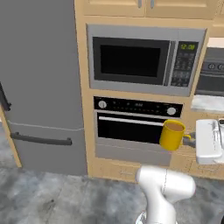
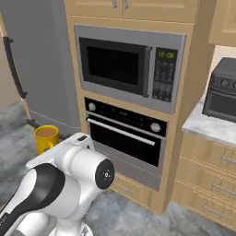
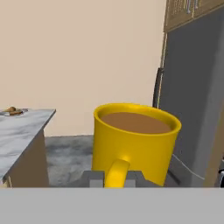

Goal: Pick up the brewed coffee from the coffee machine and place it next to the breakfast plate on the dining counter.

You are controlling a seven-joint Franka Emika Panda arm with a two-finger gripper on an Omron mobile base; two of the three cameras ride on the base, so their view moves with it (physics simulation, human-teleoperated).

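The brewed coffee is a yellow mug of brown liquid held upright in the air, its handle clamped between my fingertips. My gripper is shut on that handle. From the left base view the mug hangs in front of the wall oven, with the gripper at its right side. The right base view has the mug low at the left, beside my arm. Far left in the hand view lies the marble dining counter with the breakfast plate on it. The coffee machine is out of view.
A grey fridge stands at the left, beside a tall wooden cabinet holding a microwave and a wall oven. A dark toaster oven sits on the wall counter at the right. Grey floor lies open below.
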